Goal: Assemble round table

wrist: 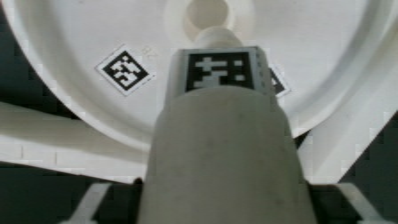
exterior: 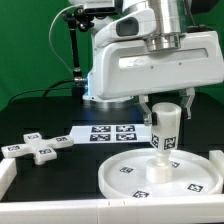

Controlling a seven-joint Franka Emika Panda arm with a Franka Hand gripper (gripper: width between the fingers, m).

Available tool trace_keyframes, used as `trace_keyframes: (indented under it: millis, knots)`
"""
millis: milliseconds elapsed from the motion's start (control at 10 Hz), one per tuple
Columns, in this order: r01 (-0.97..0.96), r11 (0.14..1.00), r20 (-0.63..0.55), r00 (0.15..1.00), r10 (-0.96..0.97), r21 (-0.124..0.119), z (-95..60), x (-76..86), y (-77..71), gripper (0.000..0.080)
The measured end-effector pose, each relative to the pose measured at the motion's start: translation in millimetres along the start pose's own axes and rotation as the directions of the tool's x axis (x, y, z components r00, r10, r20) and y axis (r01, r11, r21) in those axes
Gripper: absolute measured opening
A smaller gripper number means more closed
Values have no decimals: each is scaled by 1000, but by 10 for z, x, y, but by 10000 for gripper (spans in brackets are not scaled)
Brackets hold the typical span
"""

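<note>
The large rimmed round disc point(exterior: 160, 173) lies flat on the black table at the exterior view's right front. My gripper point(exterior: 166, 108) is shut on the short thick cylinder leg point(exterior: 165, 130) and holds it upright over the disc's middle. The leg's lower end is at or just above the top of the disc's centre socket; I cannot tell if it touches. In the wrist view the leg point(wrist: 222, 130) fills the centre, with a tag on it, and points at the disc point(wrist: 107, 40) and its centre socket point(wrist: 208, 12). The cross-shaped piece point(exterior: 38, 146) lies at the exterior view's left.
The marker board point(exterior: 108, 133) lies flat behind the disc, between it and the arm's base. A raised white border point(exterior: 60, 200) runs along the front of the table, with a corner block at the exterior view's right point(exterior: 217, 160).
</note>
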State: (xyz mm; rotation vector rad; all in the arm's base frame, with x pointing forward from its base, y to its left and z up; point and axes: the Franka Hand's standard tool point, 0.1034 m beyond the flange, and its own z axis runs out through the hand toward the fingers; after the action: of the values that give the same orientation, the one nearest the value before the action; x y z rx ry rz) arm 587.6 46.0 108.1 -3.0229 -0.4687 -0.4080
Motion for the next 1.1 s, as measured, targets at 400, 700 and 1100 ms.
trace_keyframes:
  millis: [400, 700, 1100]
  knots:
    - [0, 999, -81, 997, -3, -46, -6, -34, 110, 410]
    - [1, 999, -76, 997, -4, -44, -56, -109, 68, 410]
    - [1, 999, -71, 997, -4, -42, -36, -130, 58, 410]
